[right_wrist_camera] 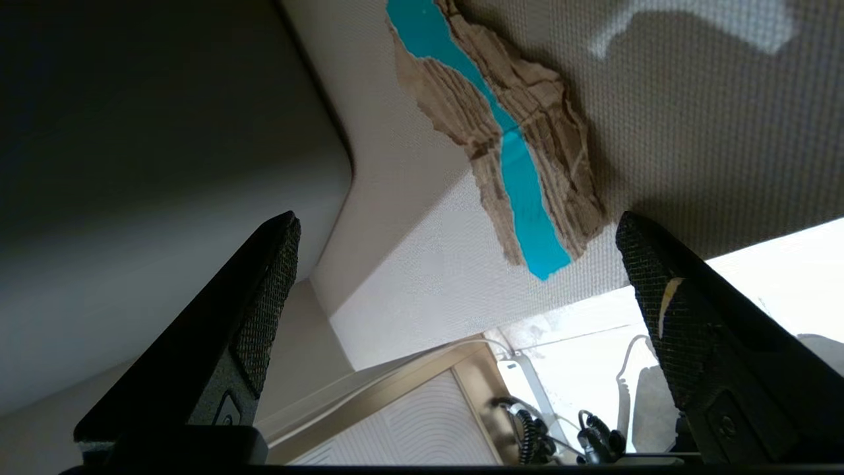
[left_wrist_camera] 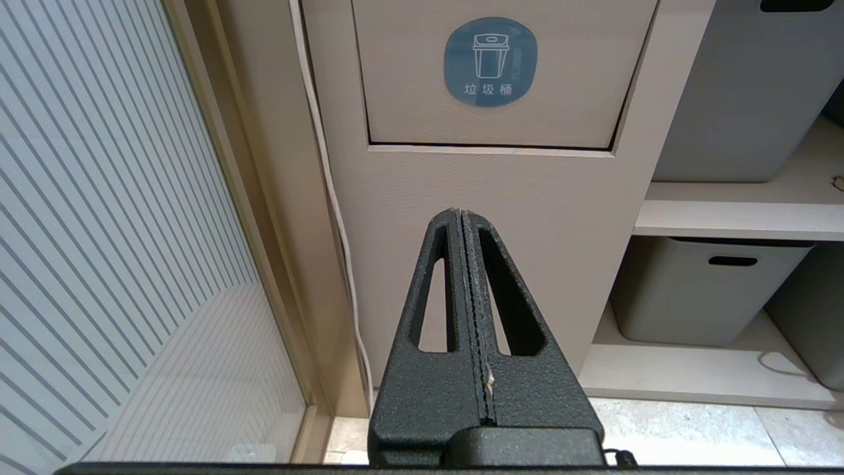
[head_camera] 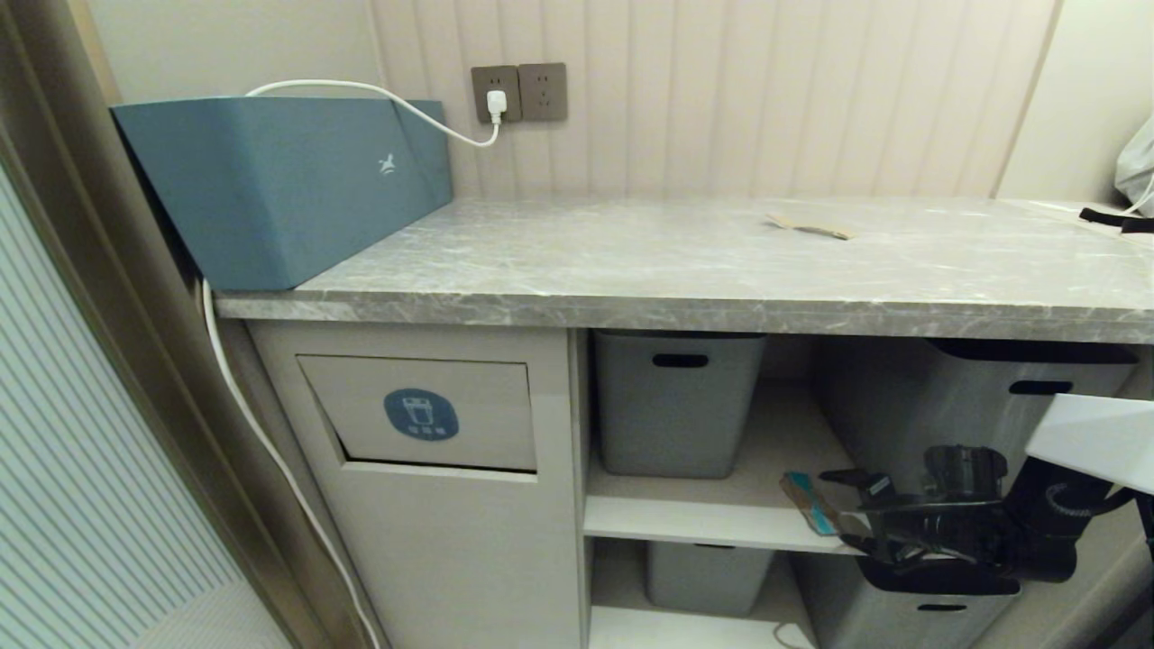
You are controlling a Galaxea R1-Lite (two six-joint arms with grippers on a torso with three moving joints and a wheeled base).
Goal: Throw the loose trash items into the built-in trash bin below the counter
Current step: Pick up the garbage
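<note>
Lying on the shelf [head_camera: 721, 518], a teal-striped cardboard scrap [right_wrist_camera: 514, 152] sits just beyond the right gripper [right_wrist_camera: 455, 231], jaws wide

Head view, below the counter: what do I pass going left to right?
Built-in trash bin flap → upper grey tub → teal-and-brown cardboard scrap on the shelf → open right gripper reaching toward it.

A home utility nook: marble-look counter [head_camera: 685, 261], storage tubs [head_camera: 676, 401], built-in trash bin [head_camera: 421, 413].
</note>
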